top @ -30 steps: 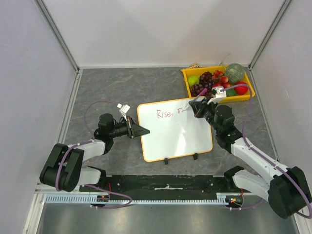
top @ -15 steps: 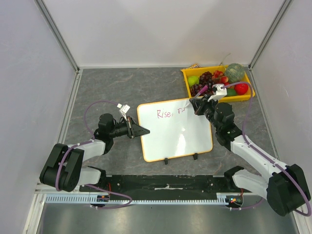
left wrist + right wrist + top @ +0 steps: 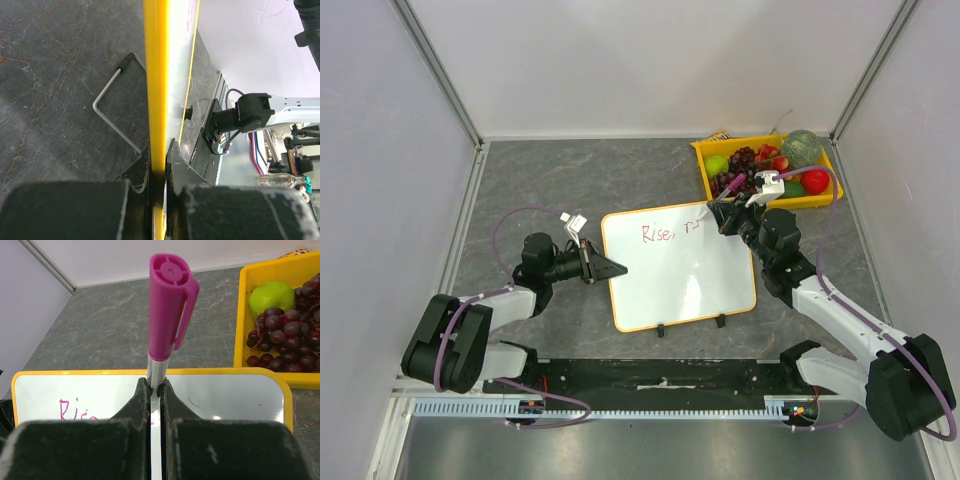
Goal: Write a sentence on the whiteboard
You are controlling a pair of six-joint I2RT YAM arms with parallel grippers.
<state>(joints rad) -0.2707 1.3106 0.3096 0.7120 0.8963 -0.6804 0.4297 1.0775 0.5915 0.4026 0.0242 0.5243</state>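
The whiteboard (image 3: 682, 270) is propped at a slant mid-table, white with an orange-yellow rim. The sentence (image 3: 663, 233) begins near its far edge in pinkish-red: "Rise, r" and one more stroke. My left gripper (image 3: 618, 268) is shut on the board's left rim; the left wrist view shows that yellow rim (image 3: 156, 75) pinched between the jaws of the left gripper (image 3: 157, 160). My right gripper (image 3: 725, 216) is over the board's far right corner, shut on a marker (image 3: 169, 310) with a magenta cap on its rear end. The marker's tip is at the end of the writing. The right wrist view shows the right gripper (image 3: 156, 390), the board (image 3: 225, 395) and "Ri" (image 3: 75, 410).
A yellow fruit tray (image 3: 701, 152) with grapes, a green apple and red fruit sits just beyond the right gripper; its wall (image 3: 241, 340) is close to the board's corner. Two black clips (image 3: 661, 330) sit on the board's near edge. A wire stand (image 3: 107, 107) lies under the board.
The right gripper with the marker shifted slightly toward the far right, and a short stroke after "Rise, r" now shows. The left arm and the board have not moved.
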